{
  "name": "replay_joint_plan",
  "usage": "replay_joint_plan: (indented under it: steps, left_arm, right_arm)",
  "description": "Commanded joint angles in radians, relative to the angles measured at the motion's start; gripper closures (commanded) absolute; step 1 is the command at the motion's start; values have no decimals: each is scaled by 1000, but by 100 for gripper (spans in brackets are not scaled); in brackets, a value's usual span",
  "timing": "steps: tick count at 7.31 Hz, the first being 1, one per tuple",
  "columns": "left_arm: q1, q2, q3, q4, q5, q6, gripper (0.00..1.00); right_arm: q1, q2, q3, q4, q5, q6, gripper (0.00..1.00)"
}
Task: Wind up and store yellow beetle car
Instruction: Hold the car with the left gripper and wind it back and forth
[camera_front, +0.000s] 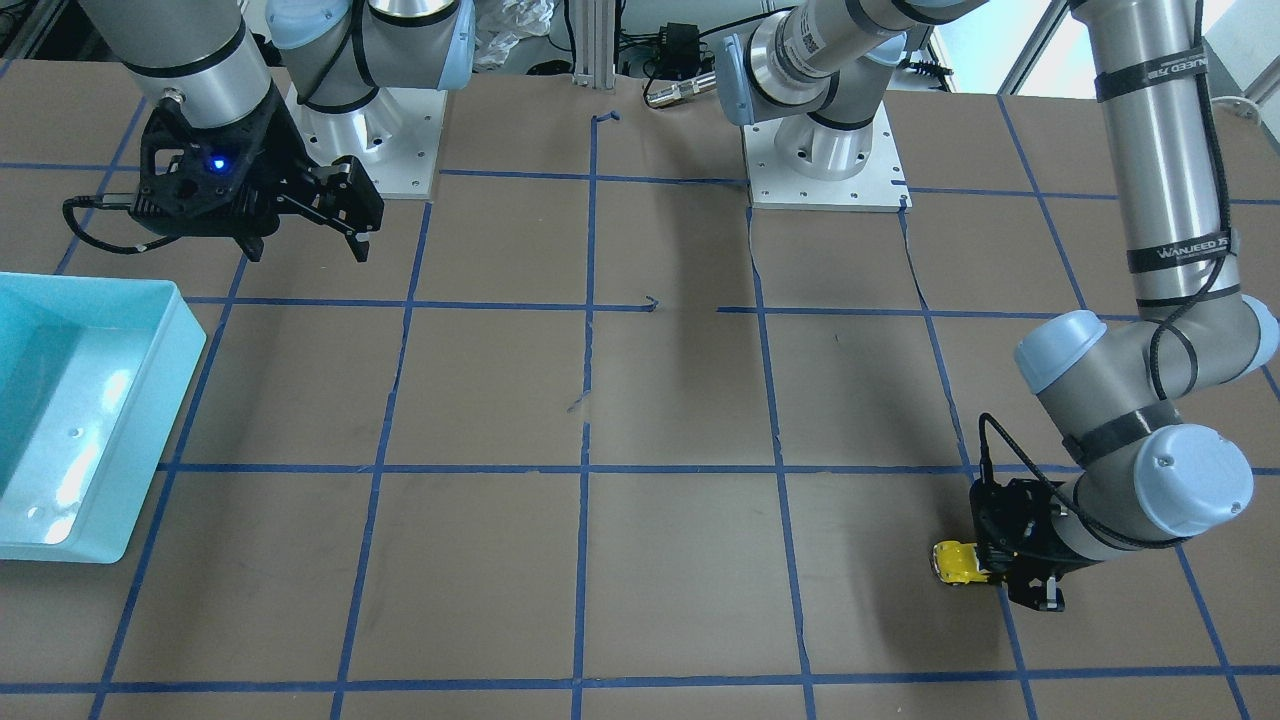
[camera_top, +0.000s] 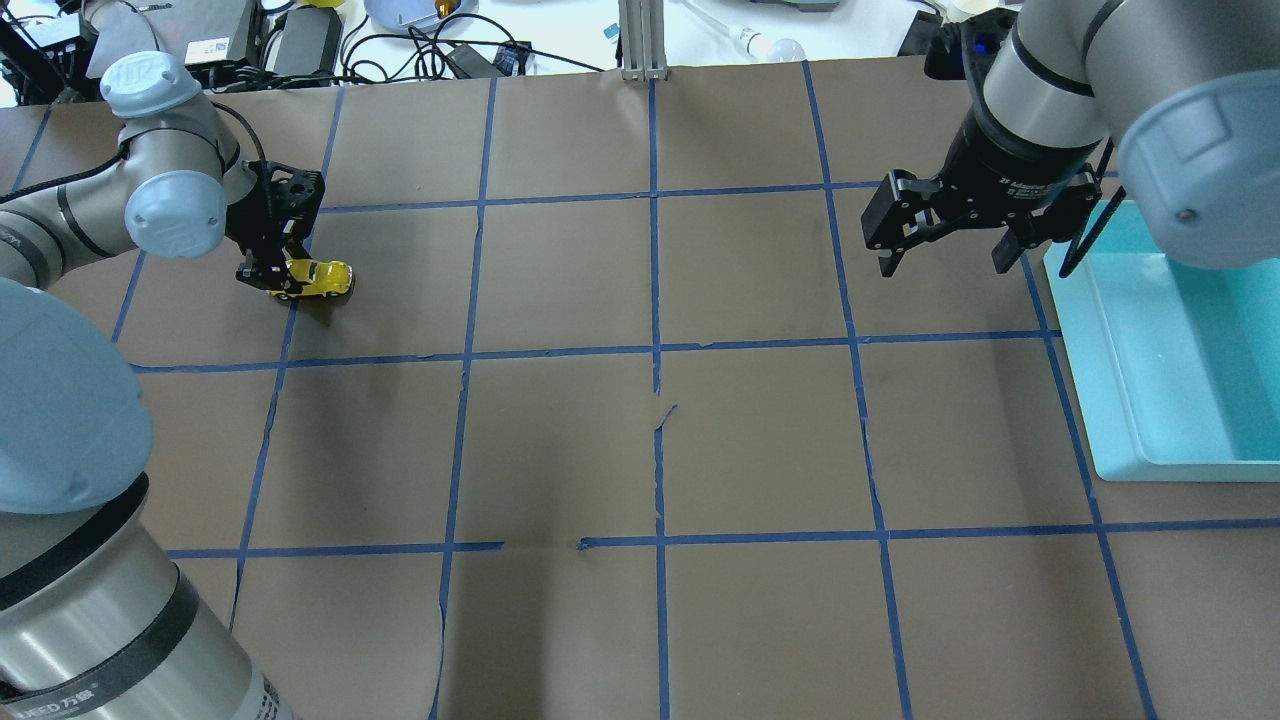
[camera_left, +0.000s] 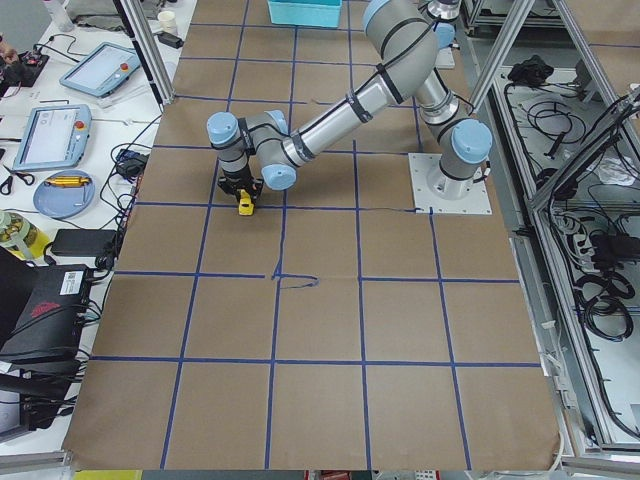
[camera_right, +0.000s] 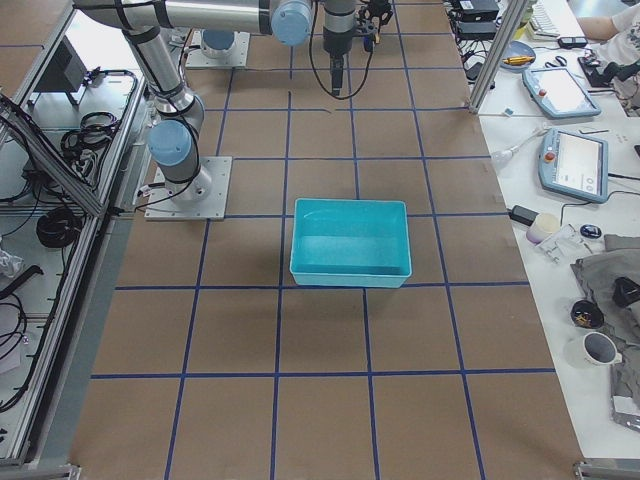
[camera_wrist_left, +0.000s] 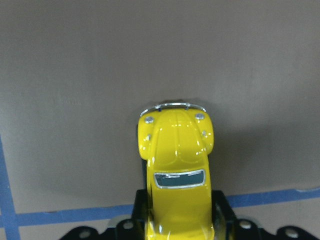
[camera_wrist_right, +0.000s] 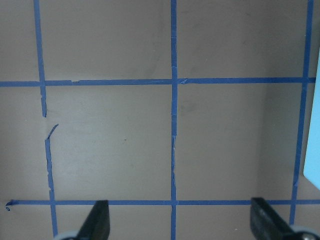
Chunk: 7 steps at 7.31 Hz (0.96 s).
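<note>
1. Your left fingers (camera_top: 256, 277) are clamped on the rear of the yellow beetle car (camera_top: 322, 278), at the end of the bench (camera_top: 650, 450) opposite the teal bin (camera_top: 1082, 365) and well apart from it.
2. The car's nose points toward the bin. You cannot tell whether its wheels touch the bench.
3. Your right fingers (camera_top: 884, 250) are spread wide and hold nothing. They hang above the bench just beside the bin, on the side facing the car.
</note>
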Motion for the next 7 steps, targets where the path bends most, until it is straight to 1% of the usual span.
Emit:
replay_joint_plan:
  steps: [1,7]
  left_arm:
    - [1,1,2,2,19,-1,100]
    - [34,3,-8,20,20,2,100]
  right_arm:
    - [0,1,0,2,-1,-8,0]
    - [-6,1,0,-4,0,-5,0]
